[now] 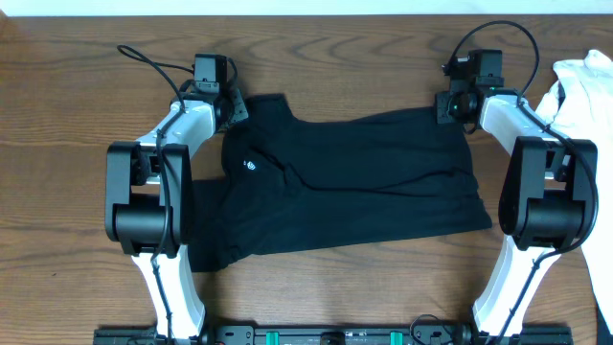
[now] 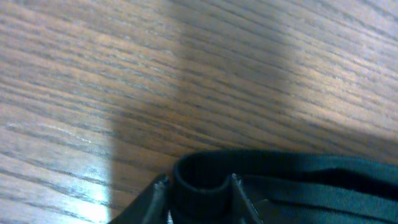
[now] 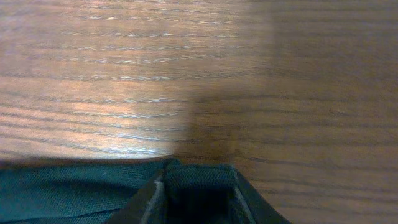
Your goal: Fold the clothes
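A: Where is the black T-shirt [image 1: 364,182]?
B: Spread flat across the middle of the table [image 1: 77,77], white logo [image 1: 250,164] toward the left side.
A: And the jaws?
B: The left gripper [image 2: 200,188] is closing on a fold at the shirt's far left corner. The right gripper [image 3: 196,186] is closing on the far right corner.
A: Anything else?
B: A white garment [image 1: 584,96] at the right edge, apart from the shirt.

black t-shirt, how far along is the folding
Done: the T-shirt lies spread out on the table. In hand: the left gripper and right gripper each closing on its far edge. Still to do: the folding itself; no finished fold shows yet.
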Controlling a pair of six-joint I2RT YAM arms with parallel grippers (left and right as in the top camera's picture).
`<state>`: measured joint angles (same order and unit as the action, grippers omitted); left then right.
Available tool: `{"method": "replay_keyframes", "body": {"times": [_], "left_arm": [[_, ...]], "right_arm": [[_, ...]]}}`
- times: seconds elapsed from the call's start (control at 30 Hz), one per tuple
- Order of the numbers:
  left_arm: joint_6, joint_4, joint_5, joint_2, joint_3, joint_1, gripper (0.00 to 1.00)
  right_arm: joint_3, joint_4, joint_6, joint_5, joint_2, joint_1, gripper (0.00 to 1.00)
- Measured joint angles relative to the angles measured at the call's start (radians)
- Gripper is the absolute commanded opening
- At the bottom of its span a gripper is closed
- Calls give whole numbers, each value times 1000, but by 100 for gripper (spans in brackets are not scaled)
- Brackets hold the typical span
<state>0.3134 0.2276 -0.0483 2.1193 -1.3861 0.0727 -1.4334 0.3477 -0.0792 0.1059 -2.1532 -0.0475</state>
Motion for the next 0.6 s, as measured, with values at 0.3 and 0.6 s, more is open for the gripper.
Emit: {"method": "replay_keyframes", "body": {"times": [0.3,0.6], "left_arm": [[-20,0,-1,0,0,0,6],[-58,39,-1,-35,0,0,6]], "right_arm": [[0,5,-2,31,0,-1,1],[-1,22,-2,45,2,-29,1]]}}
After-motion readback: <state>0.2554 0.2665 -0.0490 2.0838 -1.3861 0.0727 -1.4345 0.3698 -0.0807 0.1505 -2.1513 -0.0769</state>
